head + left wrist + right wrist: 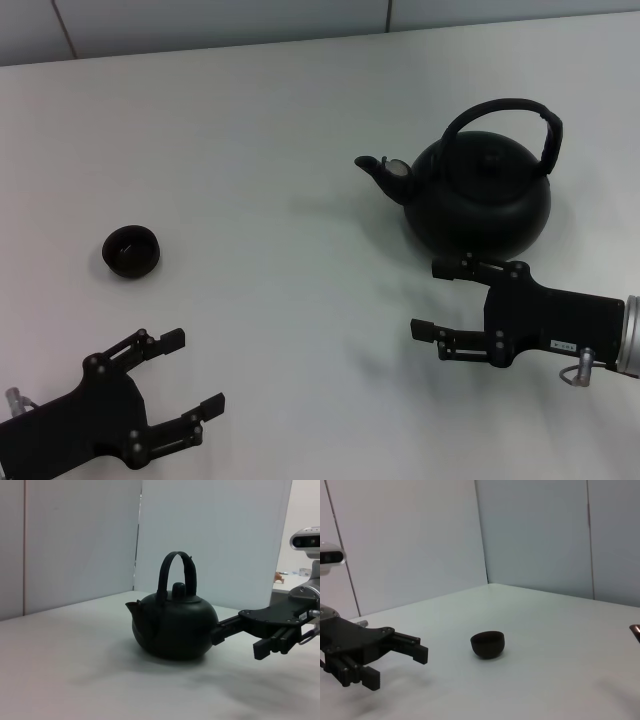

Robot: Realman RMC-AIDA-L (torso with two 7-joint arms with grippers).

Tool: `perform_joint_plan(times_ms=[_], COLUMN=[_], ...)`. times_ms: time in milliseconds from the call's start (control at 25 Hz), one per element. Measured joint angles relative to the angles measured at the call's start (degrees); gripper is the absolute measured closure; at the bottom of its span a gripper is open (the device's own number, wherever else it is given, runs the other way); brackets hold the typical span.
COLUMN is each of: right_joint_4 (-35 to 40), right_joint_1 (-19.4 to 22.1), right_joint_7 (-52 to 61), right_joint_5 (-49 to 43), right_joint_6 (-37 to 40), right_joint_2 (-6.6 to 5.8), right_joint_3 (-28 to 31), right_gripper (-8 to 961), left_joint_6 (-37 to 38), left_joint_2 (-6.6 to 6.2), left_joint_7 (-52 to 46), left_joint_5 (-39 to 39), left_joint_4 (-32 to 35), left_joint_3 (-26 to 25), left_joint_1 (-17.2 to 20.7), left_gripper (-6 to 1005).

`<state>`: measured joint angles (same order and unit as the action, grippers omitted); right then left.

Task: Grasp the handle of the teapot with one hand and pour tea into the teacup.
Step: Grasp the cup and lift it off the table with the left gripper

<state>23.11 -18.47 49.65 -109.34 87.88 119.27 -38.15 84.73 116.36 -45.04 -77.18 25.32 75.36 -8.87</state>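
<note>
Both claws empty, teapot untouched.
Right claw (432,298) gapes beside the teapot (478,195); left claw (192,372) gapes near the teacup (132,251).

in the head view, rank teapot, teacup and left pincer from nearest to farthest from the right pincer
1. Teapot: just beyond the right pincer, on the table's right side; its far finger sits close to the pot's base.
2. Left pincer: across the table on the left, near edge.
3. Teacup: far left, beyond the left pincer. Its gap is not much bigger than the left pincer's, so that order is loose.

White table (300,120) with teapot (480,200) and teacup (131,251), well apart
</note>
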Motion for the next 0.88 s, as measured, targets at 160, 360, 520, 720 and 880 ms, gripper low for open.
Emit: perform_joint_plan(times_ms=[160,360,520,720,880], right_joint_4=[0.03,0.09,0.22,0.27,0.26], right_joint_1=[0.07,0.04,0.04,0.07,-0.01], right_joint_7=[-0.02,-0.04,-0.06,-0.08,-0.09], right_joint_5=[0.01,0.05,0.26,0.40,0.40], right_joint_6=[0.14,0.09,0.02,0.01,0.08], right_joint_2=[0.00,0.00,0.01,0.05,0.07], right_joint_3=[0.00,0.00,0.00,0.00,0.00], right_gripper=[123,122,122,123,123], left_joint_6=[0.00,0.00,0.00,-0.44,-2.48], left_joint_2=[0.07,0.04,0.02,2.24,2.24], left_joint_7=[-0.05,-0.05,0.11,6.12,7.38], left_joint_5=[0.00,0.01,0.05,0.54,0.57], left_joint_4=[0.00,0.00,0.00,-0.42,-2.23], left_joint_3=[0.05,-0.02,-0.11,-14.76,-19.56], left_joint_1=[-0.04,0.00,0.04,1.32,-0.57], left_gripper=[140,141,141,142,141])
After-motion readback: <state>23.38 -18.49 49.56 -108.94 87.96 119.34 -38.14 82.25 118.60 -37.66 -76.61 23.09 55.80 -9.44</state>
